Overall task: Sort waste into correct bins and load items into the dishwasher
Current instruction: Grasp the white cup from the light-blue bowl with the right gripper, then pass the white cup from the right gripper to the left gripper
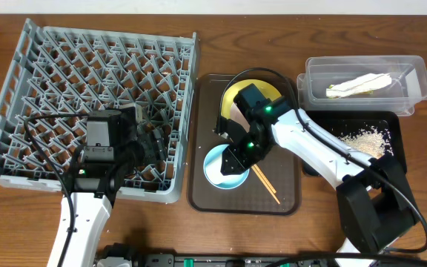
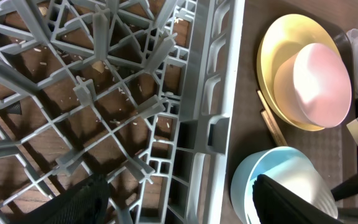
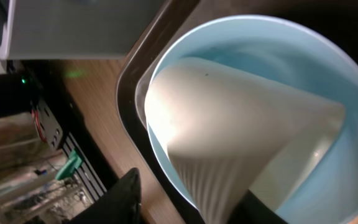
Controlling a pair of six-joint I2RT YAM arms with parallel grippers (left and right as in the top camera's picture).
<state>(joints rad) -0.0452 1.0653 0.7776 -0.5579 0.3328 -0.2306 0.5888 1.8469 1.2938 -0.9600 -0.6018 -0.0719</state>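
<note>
The overhead view is evenly and softly lit, with faint shadows. In the left wrist view the white bowl [image 2: 319,81] glares pinkish. The right wrist view is dim at its edges, the white cup [image 3: 229,124] overexposed and soft.

Light blue bowl [image 1: 215,175], at left edge of brown tray [image 1: 288,197], partly hidden under right gripper [image 1: 236,158]; small white cup [image 3: 229,124] cut off below; grip indeterminable.
</note>
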